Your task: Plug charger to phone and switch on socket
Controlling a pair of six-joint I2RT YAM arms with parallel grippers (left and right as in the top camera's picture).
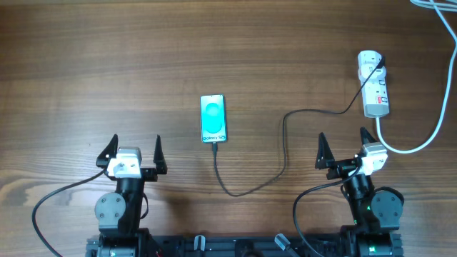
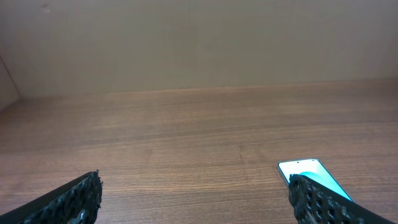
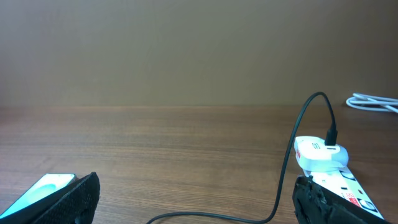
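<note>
Overhead view, entry one: what is listed around the arms?
— Wooden table (image 1: 86,64). Phone (image 1: 213,118), laid flat near the centre, screen up and lit cyan. Socket (image 1: 373,84), logged at 2 o'clock from the phone and well apart from it, with a black plug seated in its far end. White cable (image 3: 373,101), run from the socket's near end, curved toward 3 o'clock and carried off the far edge.

And the charger?
— Charger (image 1: 284,143): a thin black lead, traced from that plug and looped toward 6 o'clock. Its tip is brought against the phone's near edge. Whether it is fully seated cannot be told.

Anything in the way?
— The charger's loop is laid between the phone and the right gripper (image 1: 343,139).

Fingers?
— Left gripper (image 1: 135,143), at 8 o'clock from the phone: fingers (image 2: 71,200) spread wide, nothing held or touched. Right gripper, at 4 o'clock: fingers (image 3: 74,199) likewise spread wide and empty, with the socket seen just beyond the right-hand one.
</note>
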